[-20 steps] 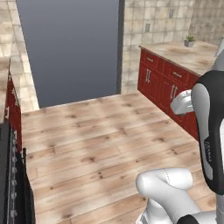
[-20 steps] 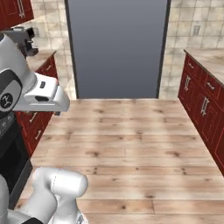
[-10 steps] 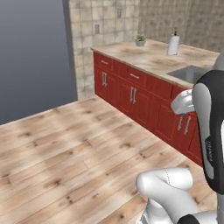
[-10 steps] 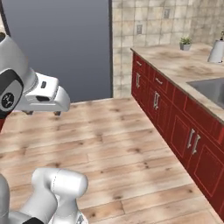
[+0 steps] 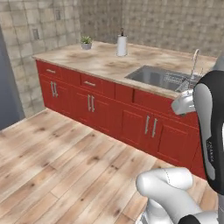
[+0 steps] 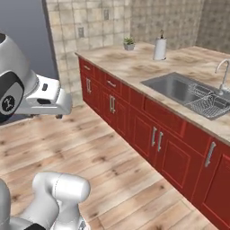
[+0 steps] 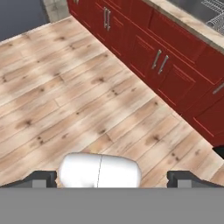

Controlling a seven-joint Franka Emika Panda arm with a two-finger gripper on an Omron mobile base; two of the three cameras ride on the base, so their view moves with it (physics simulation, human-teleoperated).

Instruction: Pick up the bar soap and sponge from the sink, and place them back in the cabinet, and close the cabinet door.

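Two-finger gripper (image 7: 112,178) spread wide, nothing held. Grey steel sink (image 6: 182,89) not yet reached; red base cabinets (image 5: 131,124) could be clipped on approach.

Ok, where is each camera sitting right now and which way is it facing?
Left base view: behind the arm on its left, facing the counter and sink; arm at right.
Right base view: behind on its right, facing the same counter and sink; arm at left.
Hand view: on the hand, looking down at the floor and red lower cabinets; open tool at the bottom.
Both base views share the sink, tap, paper towel and plant.
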